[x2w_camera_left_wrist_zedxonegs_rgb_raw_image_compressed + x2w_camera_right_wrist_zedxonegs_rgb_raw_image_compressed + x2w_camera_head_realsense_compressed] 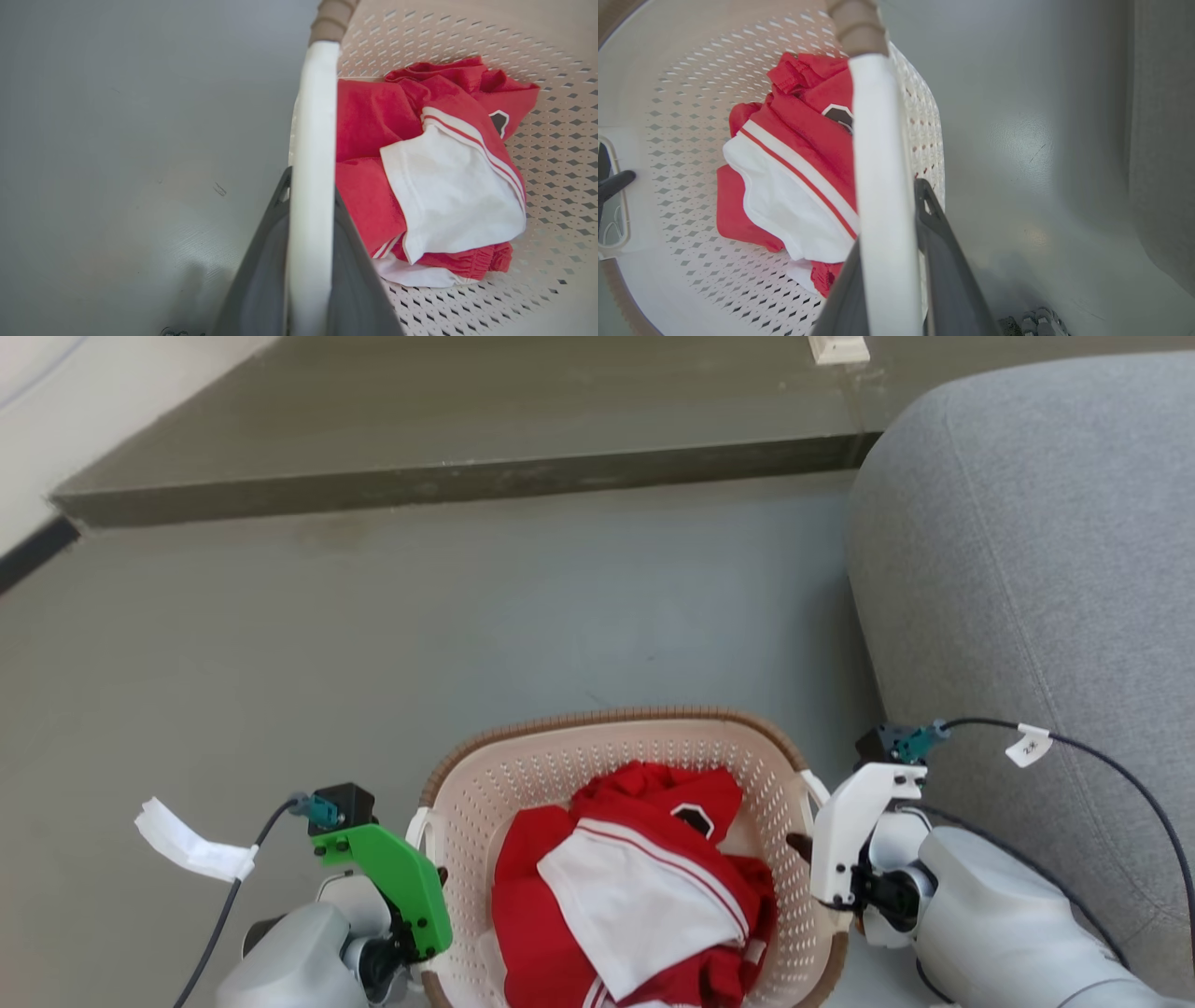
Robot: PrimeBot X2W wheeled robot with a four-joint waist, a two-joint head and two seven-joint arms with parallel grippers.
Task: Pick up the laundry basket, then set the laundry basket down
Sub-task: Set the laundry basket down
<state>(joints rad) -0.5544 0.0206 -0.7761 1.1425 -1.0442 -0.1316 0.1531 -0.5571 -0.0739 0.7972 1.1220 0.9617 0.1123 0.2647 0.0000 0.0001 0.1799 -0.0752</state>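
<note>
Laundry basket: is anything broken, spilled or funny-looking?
Nothing stands out. The laundry basket looks whole, and the red and white clothes lie bundled inside, none over the rim. The left gripper has its jaws shut on the left handle; the right gripper on the right handle.

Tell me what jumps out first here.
The red and white clothes heaped in the cream basket, low centre in the head view. Next, the grippers at its two sides: the left gripper has its fingers close around the left handle, the right gripper around the right handle. A grey sofa stands along the right.
</note>
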